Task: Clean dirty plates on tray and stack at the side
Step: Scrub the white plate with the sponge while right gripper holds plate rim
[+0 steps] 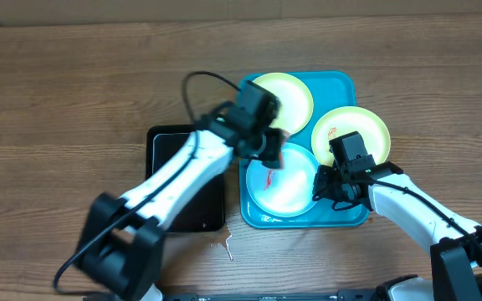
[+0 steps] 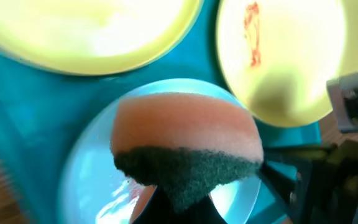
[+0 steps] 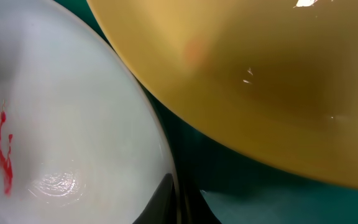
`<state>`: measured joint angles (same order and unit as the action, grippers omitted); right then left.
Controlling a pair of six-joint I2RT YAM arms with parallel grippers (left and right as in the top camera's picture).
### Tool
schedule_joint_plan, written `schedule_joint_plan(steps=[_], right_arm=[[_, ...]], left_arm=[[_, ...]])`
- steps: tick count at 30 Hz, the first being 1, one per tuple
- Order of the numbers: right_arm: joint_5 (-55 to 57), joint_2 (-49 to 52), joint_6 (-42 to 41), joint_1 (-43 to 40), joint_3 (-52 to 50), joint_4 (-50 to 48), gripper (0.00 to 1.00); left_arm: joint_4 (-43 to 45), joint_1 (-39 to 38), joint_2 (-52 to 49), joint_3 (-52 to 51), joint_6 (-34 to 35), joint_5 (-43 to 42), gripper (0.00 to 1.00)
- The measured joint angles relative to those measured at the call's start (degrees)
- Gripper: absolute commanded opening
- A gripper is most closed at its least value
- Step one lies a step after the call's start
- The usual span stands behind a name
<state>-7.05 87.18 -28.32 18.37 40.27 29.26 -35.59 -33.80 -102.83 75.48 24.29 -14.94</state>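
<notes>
plates (image 1: 284,180), three of them, all lie inside the turquoise tray (image 1: 340,84) at the middle of the wooden table (image 1: 57,100). one yellow-green plate (image 1: 284,94) sits at the tray's far left corner. a second yellow-green plate (image 1: 360,125) sits at the right, its edge over the tray's rim, and it carries a small red smear (image 2: 252,34). the blue-mint plate (image 2: 86,174) is at the near side, with a red streak (image 3: 2,149) on its face.

my left gripper (image 1: 274,155) is clamped on a sponge (image 2: 185,134), orange foam on top and dark green scouring pad below. it hangs over the blue-mint plate, and i cannot tell from the wrist view whether the pad touches it.

my right gripper (image 1: 325,186) is at that plate's right rim, between it and the second yellow-green plate. its fingers (image 3: 173,205) are together at the rim, but i cannot tell whether they pinch it.

a smaller black tray (image 1: 203,209) lies just beside the turquoise one on the left, with my left arm crossing above it.
</notes>
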Motion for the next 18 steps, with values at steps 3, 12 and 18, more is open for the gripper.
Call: schedule_joint_plan(steps=[3,12,18], right_arm=[[0.0,0.0,0.0,0.0,0.0,0.0,0.04],[0.0,-0.1,0.0,0.0,0.0,0.5,0.04],[-0.1,-0.1,0.0,0.0,0.0,0.5,0.04]], left_arm=[[3.4,-2.0,-5.9,0.6,2.3,-1.2,0.04],[-8.1,-2.8,-17.5,9.0,7.4,-0.7,0.04],[-21.1,-3.0,-18.5,14.3,8.3,10.3,0.04]])
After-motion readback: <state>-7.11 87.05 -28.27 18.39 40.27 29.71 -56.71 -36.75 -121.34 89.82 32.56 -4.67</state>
